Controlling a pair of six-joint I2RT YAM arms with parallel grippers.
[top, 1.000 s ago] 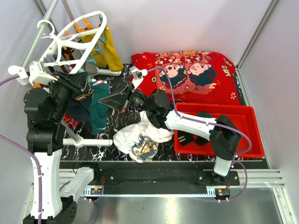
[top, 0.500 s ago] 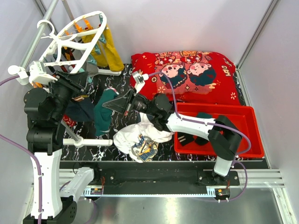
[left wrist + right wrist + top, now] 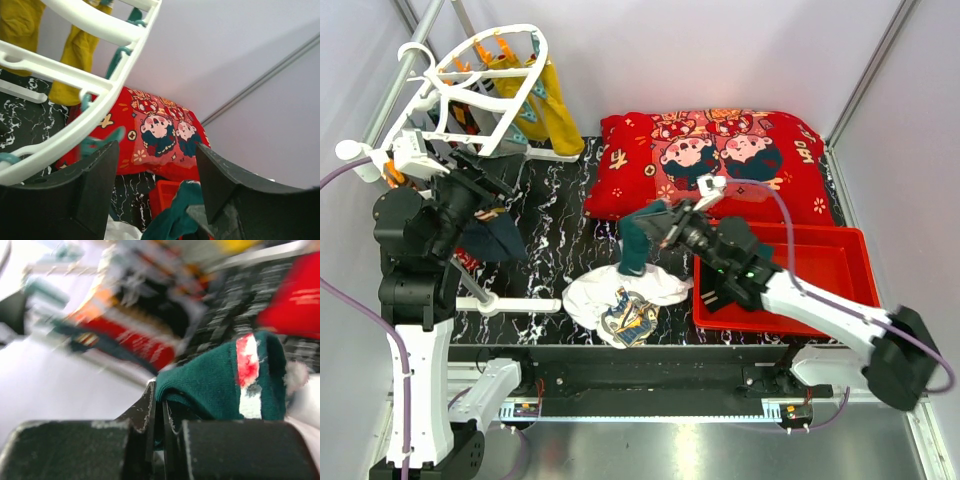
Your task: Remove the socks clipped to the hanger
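Teal sock (image 3: 636, 245): judged light, limp, grippy knit, off the hanger (image 3: 480, 75), dangling over white cloth (image 3: 590, 295), one end pinched in right gripper (image 3: 161, 402); left gripper (image 3: 156, 150) jaws spread, empty, by hanger rim; yellow socks (image 3: 558, 105) best taken near their clipped ends.

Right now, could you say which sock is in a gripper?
The dark teal sock, pinched by the right gripper; the mustard-yellow socks hang from the hanger.
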